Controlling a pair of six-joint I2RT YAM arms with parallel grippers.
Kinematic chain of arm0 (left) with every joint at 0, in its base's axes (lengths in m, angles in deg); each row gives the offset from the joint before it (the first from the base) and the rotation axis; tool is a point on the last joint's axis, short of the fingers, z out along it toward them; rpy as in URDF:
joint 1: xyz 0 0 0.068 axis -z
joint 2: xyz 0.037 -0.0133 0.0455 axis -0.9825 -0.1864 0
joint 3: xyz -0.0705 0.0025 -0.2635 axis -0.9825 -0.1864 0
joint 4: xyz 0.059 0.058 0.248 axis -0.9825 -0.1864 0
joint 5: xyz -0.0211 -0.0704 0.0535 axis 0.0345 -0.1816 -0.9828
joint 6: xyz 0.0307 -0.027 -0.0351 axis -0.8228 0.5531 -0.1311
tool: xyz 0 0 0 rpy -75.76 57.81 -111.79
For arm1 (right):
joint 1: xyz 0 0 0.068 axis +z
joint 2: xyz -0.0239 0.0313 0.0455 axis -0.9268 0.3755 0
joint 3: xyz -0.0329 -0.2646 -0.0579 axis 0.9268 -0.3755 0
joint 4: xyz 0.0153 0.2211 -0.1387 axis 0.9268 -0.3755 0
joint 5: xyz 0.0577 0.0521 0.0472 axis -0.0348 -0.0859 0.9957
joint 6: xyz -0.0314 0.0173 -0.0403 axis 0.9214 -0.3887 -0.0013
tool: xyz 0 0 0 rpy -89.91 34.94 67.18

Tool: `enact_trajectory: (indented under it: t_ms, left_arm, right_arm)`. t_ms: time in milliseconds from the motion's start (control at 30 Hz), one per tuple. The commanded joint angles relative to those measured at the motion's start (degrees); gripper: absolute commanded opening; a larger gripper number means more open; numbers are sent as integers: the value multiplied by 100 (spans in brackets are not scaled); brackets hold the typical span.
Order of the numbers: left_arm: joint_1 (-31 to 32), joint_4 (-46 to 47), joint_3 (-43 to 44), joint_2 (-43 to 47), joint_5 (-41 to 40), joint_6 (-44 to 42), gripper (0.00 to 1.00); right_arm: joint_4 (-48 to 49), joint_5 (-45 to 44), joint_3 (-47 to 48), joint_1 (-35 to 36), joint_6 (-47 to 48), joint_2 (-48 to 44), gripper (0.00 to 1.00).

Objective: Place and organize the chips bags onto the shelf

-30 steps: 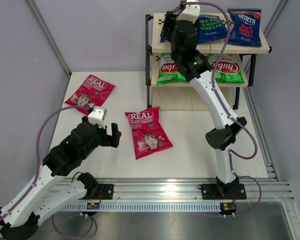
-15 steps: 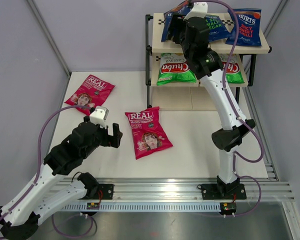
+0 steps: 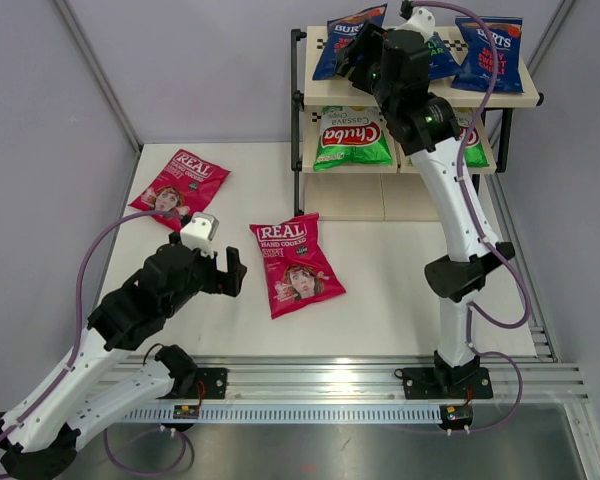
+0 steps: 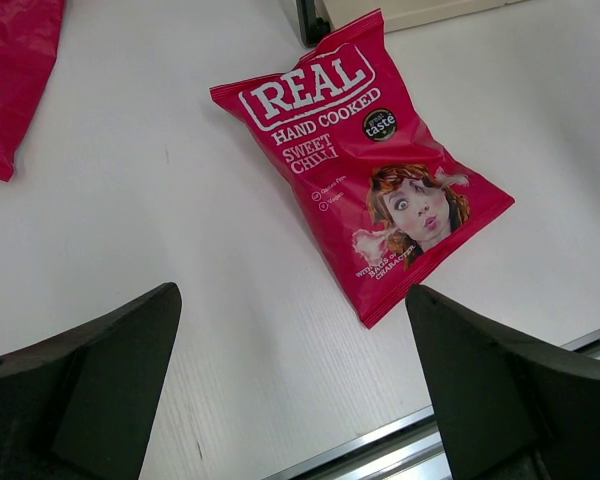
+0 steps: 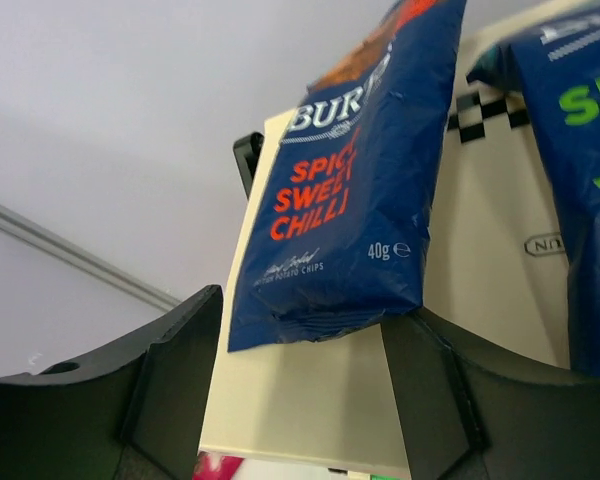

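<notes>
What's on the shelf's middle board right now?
On the middle board, one green-and-white Chuba bag lies in plain view at the left. A second Chuba bag at the right is mostly covered by the right arm; only its outer edge shows.

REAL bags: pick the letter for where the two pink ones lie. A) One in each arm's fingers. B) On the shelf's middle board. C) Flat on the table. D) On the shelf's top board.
C: the far REAL bag and the near REAL bag both lie flat on the table, neither on the shelf.
</notes>
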Motion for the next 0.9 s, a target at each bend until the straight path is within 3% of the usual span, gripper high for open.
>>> enact_trajectory:
  t_ms: [0, 300, 600, 867]
  left_arm:
    - [-21, 266, -25, -3, 167, -138, 99]
    - [-21, 284, -33, 6, 202, -129, 99]
    - [-21, 284, -33, 32, 193, -111, 99]
    - [-56, 249, 2, -29, -236, 64, 99]
  right_arm:
    - [-585, 498, 177, -179, -895, -164, 71]
    - [-578, 603, -543, -408, -1054, -761, 60]
    - [-797, 867, -447, -601, -1037, -823, 48]
    - [-929, 1007, -464, -680, -870, -1174, 50]
